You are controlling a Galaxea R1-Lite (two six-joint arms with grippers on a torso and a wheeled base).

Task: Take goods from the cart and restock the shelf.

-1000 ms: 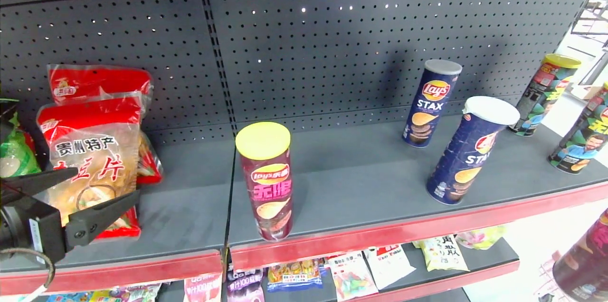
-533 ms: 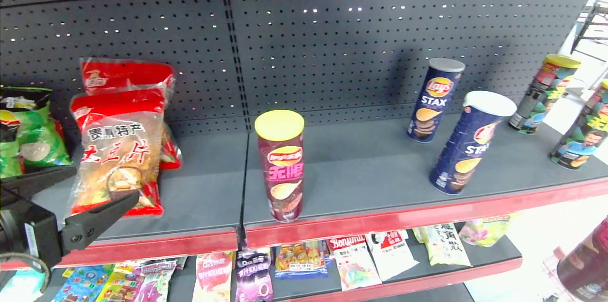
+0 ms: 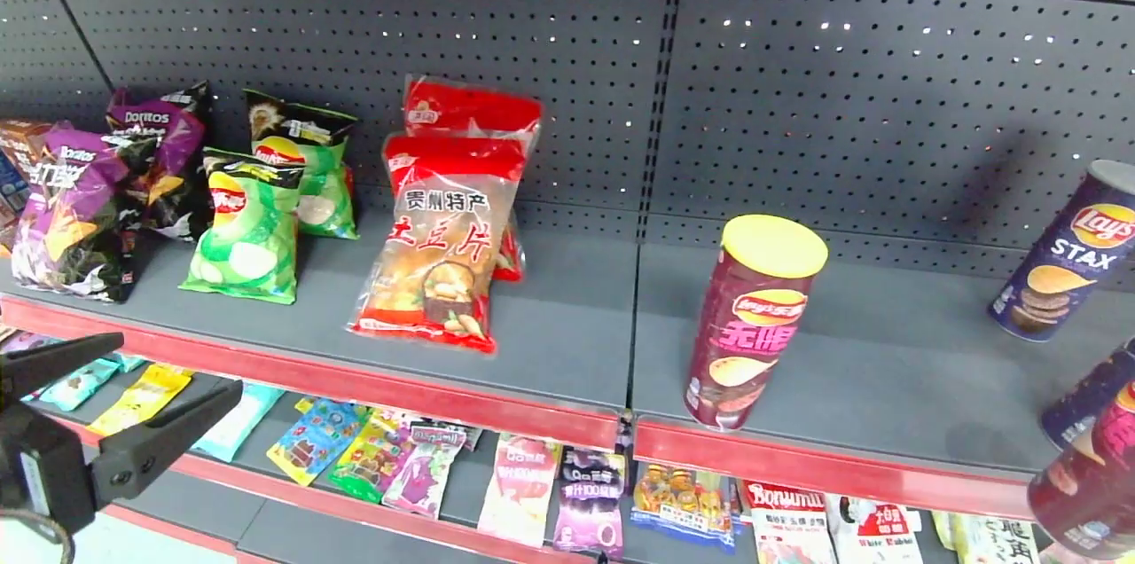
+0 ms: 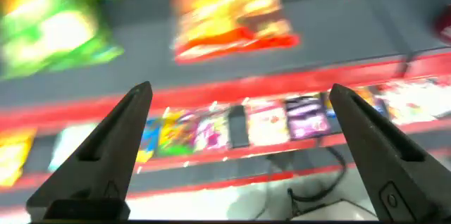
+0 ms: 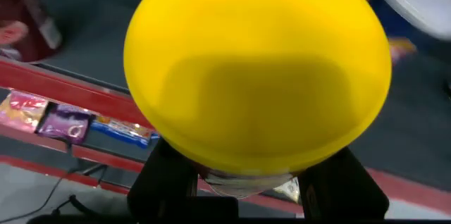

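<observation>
Left jaws stand wide apart, holding nothing, at the lower left of the head view. Right jaws clamp a yellow-lidded can point(image 5: 257, 69), whose maroon body shows in the lower right corner. A second can point(image 3: 754, 325) stands upright on the shelf point(image 3: 567, 325), right of centre, apart from a red bag point(image 3: 443, 271).

Head camera sits high; I look forward and down at shelf point(image 3: 567, 342), mid range. Left wrist camera looks past left gripper point(image 4: 239, 90) toward same shelf front, sharing red snack bag point(image 3: 439, 271). Right wrist camera hangs very close over yellow-lidded can point(image 5: 257, 76).
</observation>
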